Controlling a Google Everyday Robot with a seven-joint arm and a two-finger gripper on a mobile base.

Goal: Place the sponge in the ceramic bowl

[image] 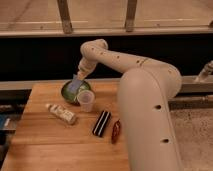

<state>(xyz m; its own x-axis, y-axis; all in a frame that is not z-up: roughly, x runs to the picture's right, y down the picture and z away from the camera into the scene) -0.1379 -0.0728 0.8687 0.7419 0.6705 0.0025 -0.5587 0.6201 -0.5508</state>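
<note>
The dark-green ceramic bowl (68, 93) sits at the back of the wooden table (45, 145). The blue-grey sponge (76, 85) is tilted over the bowl's inside, directly beneath the gripper (79, 78) and touching its tip. The white arm comes in from the right and bends down to the bowl from above. The sponge rests in the bowl and does not hang from the gripper.
A translucent plastic cup (86, 100) stands just right of the bowl, close to the gripper. A white packet (61, 113), a black striped block (101, 123) and a reddish-brown item (115, 131) lie nearer the front. The arm's bulky white body (150, 120) covers the table's right side.
</note>
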